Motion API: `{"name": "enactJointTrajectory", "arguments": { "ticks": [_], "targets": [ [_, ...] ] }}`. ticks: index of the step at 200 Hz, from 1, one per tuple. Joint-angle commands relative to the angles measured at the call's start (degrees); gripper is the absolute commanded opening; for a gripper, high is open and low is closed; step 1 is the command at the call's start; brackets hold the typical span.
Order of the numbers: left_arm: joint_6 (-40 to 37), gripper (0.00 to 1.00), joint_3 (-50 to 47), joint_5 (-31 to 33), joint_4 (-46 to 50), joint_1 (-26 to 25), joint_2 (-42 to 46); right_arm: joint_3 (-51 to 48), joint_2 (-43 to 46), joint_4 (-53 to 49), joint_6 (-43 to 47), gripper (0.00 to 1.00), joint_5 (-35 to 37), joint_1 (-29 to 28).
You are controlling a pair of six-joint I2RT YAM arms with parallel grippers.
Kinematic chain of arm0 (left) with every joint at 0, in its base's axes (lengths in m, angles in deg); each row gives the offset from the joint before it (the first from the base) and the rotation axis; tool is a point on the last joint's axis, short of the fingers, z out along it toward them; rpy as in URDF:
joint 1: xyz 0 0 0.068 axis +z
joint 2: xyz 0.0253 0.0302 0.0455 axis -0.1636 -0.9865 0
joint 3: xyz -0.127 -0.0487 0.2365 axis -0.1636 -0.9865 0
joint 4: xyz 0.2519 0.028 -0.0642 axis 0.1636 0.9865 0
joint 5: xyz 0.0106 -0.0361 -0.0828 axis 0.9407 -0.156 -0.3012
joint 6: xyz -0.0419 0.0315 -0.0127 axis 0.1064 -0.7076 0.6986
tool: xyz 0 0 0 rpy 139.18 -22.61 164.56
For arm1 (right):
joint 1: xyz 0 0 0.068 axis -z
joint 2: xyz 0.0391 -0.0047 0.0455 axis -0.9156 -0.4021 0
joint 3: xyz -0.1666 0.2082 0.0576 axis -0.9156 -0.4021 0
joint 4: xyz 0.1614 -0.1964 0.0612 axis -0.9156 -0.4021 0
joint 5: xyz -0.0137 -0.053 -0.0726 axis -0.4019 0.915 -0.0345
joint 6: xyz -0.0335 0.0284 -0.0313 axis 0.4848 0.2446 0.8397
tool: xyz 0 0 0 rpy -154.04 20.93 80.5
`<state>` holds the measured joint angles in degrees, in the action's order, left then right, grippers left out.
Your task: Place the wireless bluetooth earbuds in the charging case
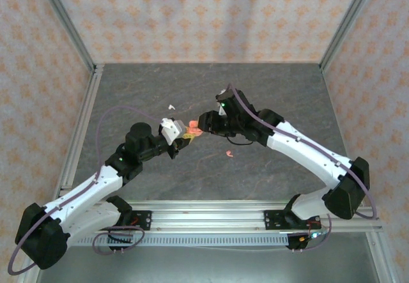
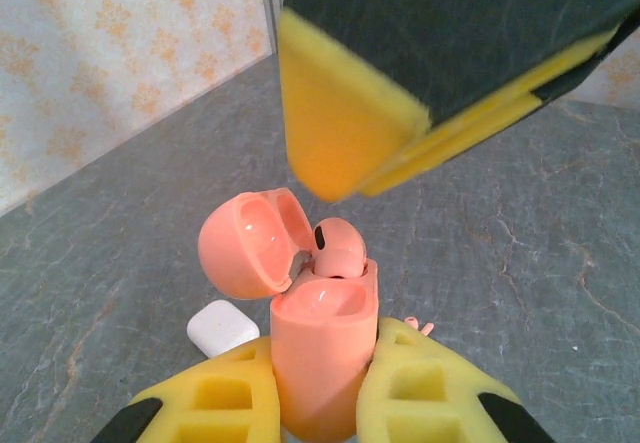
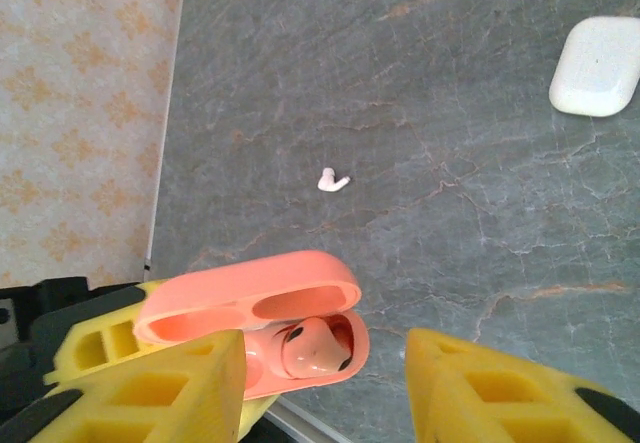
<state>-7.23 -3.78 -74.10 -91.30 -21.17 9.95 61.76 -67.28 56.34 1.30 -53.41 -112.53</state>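
Grey tabletop (image 3: 300,83) bears white case (image 3: 598,65) (shut), white earbuds (image 3: 333,180).

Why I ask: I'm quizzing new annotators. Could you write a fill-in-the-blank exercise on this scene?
The charging case gripped by the left claw is coloured ___.
Its lid stands ___.
The white case on the table has its lid ___.
The right claw, above the charging case, has its jaws ___.
Missing words: pink; open; closed; open.
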Motion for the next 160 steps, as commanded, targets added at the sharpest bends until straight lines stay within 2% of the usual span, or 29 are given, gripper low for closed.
{"name": "enactJointTrajectory", "arguments": {
  "ticks": [1,88,108,134,160],
  "targets": [
    [1.11,0.00,1.67,-0.18,-2.52,0.62,0.42,-0.48,-0.85,0.84,0.75,0.46,-0.52,-0.61],
    [1.12,0.00,1.71,-0.18,-2.77,0.62,0.23,0.40,-3.50,1.03,1.03,0.45,-2.10,-1.40],
    [1.09,0.00,1.71,-0.25,-2.84,0.62,0.12,0.56,-3.79,1.03,1.25,0.39,-2.11,-1.40],
    [1.12,0.00,1.63,-0.35,-2.92,0.62,-0.03,1.11,-3.94,1.03,1.97,0.28,-2.40,-1.40],
    [0.93,0.00,1.54,-0.35,-2.93,0.62,-0.18,1.96,-3.62,1.20,2.60,0.22,-2.87,-1.40]
  ]
}}
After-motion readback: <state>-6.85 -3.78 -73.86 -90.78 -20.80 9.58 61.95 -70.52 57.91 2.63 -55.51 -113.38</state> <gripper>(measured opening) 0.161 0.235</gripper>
